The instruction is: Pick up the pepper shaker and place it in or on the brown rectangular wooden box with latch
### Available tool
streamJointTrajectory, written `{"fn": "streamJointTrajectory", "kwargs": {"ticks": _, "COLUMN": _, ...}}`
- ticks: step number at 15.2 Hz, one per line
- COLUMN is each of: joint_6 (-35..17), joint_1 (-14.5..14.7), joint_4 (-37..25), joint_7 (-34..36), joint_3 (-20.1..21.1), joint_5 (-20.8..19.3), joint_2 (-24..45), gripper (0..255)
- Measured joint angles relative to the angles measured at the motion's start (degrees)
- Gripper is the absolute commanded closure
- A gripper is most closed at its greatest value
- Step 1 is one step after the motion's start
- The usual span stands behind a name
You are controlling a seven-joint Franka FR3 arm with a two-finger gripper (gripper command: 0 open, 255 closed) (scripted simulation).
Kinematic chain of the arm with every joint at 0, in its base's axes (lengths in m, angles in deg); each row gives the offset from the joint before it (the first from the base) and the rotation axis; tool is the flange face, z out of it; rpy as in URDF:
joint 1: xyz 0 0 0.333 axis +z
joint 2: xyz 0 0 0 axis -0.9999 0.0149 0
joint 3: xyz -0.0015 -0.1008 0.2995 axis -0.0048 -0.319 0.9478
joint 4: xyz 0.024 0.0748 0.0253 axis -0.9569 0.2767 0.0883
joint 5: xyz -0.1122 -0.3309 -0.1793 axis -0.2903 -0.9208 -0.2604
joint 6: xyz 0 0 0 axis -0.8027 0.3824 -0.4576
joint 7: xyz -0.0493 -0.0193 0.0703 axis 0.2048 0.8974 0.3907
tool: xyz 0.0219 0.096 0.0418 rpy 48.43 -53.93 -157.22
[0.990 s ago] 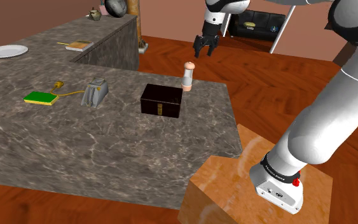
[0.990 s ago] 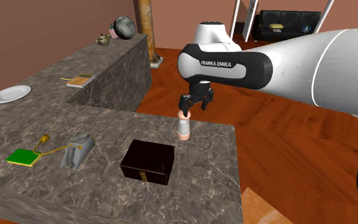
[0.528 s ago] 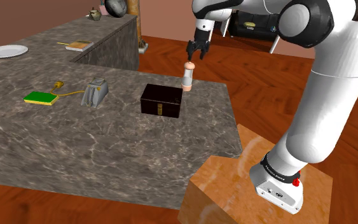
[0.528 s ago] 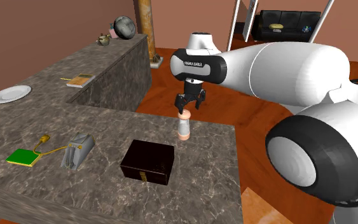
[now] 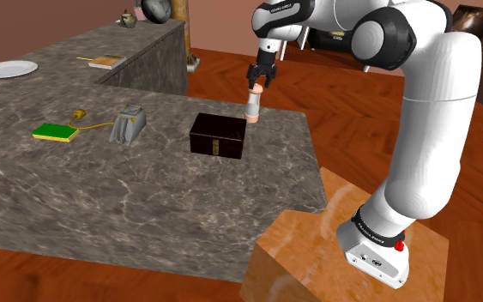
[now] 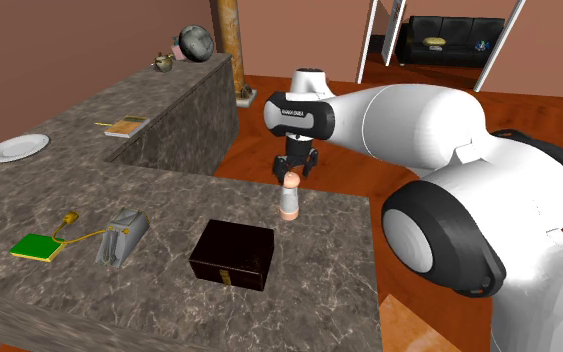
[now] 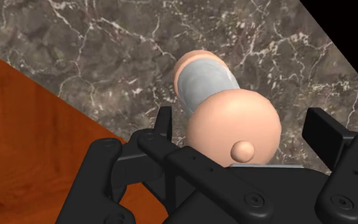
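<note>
Countertop [image 5: 145, 197] of grey veined stone spans the shoulder view, and its things run from left to right. At the far left sits a white plate [image 5: 8, 69]. Nearer the camera lies a green sponge [image 5: 55, 132], with a thin yellow cord [image 5: 93, 126] trailing from it towards a grey appliance [image 5: 128, 125]. A book [image 5: 105, 61] lies on the back wing of the counter.

Right of the appliance, and well apart from it, stands the dark brown box [image 5: 218, 135], lid closed, its latch facing the camera. Just behind the box and to its right, near the counter's far edge, the pepper shaker [image 5: 253, 107] stands upright on the stone. It has a pale grey body with a peach cap and base, and it does not touch the box.

The black gripper [image 5: 257, 83] hangs straight over the shaker, its tips level with the cap. In the wrist view the fingers [image 7: 323, 130] stand wide apart on either side of the peach cap [image 7: 234, 127]. One is plainly clear of it, and whether the other touches is hard to tell. Nothing is clasped.

At the lower right is the wooden stand [image 5: 316, 266], on an orange-brown floor [image 5: 359, 111].
</note>
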Motion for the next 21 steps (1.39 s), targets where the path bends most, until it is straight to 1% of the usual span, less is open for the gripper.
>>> {"fn": "streamJointTrajectory", "kwargs": {"ticks": 2, "joint_6": -1.5, "joint_1": 0.21, "joint_4": 1.37, "joint_7": -0.06, "joint_3": 0.12, "joint_5": 0.14, "joint_2": 0.16, "gripper": 0}}
{"fn": "streamJointTrajectory", "kwargs": {"ticks": 8, "joint_6": -1.91, "joint_1": 0.17, "joint_4": 1.45, "joint_7": -0.16, "joint_3": 0.17, "joint_5": 0.26, "joint_2": 0.47, "gripper": 0}}
{"fn": "streamJointTrajectory", "kwargs": {"ticks": 9, "joint_6": -1.91, "joint_1": 0.17, "joint_4": 1.45, "joint_7": -0.16, "joint_3": 0.17, "joint_5": 0.26, "joint_2": 0.47, "gripper": 255}}
{"fn": "streamJointTrajectory", "kwargs": {"ticks": 19, "joint_6": -1.92, "joint_1": 0.18, "joint_4": 1.42, "joint_7": -0.16, "joint_3": 0.17, "joint_5": 0.27, "joint_2": 0.45, "gripper": 255}}
{"fn": "streamJointTrajectory", "kwargs": {"ticks": 21, "joint_6": -1.11, "joint_1": 0.13, "joint_4": 0.89, "joint_7": -0.06, "joint_3": 0.1, "joint_5": 0.13, "joint_2": 0.2, "gripper": 255}}
